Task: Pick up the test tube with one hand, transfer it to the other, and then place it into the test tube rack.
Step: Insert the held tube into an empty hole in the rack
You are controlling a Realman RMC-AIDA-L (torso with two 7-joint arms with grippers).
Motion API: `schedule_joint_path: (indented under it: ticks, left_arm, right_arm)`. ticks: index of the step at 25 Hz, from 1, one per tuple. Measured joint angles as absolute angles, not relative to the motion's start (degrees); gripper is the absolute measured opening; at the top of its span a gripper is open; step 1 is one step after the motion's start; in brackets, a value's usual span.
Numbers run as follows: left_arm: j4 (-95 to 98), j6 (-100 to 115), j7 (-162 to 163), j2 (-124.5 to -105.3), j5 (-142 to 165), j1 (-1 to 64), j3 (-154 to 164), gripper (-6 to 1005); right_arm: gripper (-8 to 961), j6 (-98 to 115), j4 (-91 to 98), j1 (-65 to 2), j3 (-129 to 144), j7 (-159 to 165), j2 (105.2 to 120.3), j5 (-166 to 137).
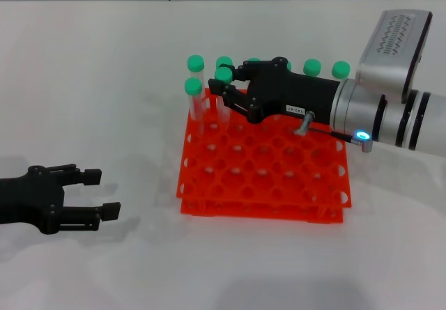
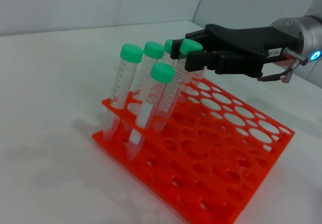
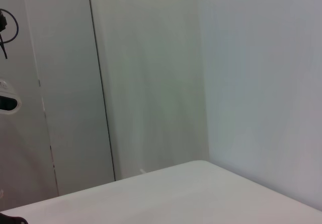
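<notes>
The test tube stands at the upper middle of the head view, its green cap between the fingertips of the right gripper, over the far left part of the rack. In the left wrist view the same tube leans in a far hole, and the right gripper sits at its cap near the top centre of the frame; its fingers look closed on the cap, though the contact itself is partly hidden. This gripper carries a small white label on its side and reaches in from the right edge on a silver wrist.

Other green-capped tubes stand in the rack: two at the far left corner in the head view, more along the back row behind the gripper.

The left gripper lies low at the lower left of the head view, well apart from the rack, its fingers spread and holding nothing.

The right wrist view shows only walls and a strip of table.
</notes>
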State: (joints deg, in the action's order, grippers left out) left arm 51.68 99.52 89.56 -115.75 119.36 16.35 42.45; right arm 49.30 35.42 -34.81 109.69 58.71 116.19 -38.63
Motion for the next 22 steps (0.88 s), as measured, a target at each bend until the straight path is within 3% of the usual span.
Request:
schedule_joint_path:
  ticks: [22]
  left_arm:
    - [51.7, 99.3, 89.6, -115.75, 119.4, 16.4, 42.5, 865]
  right_arm:
    - [358, 49.5, 35.4, -35.0, 109.9, 58.7, 116.19, -38.9]
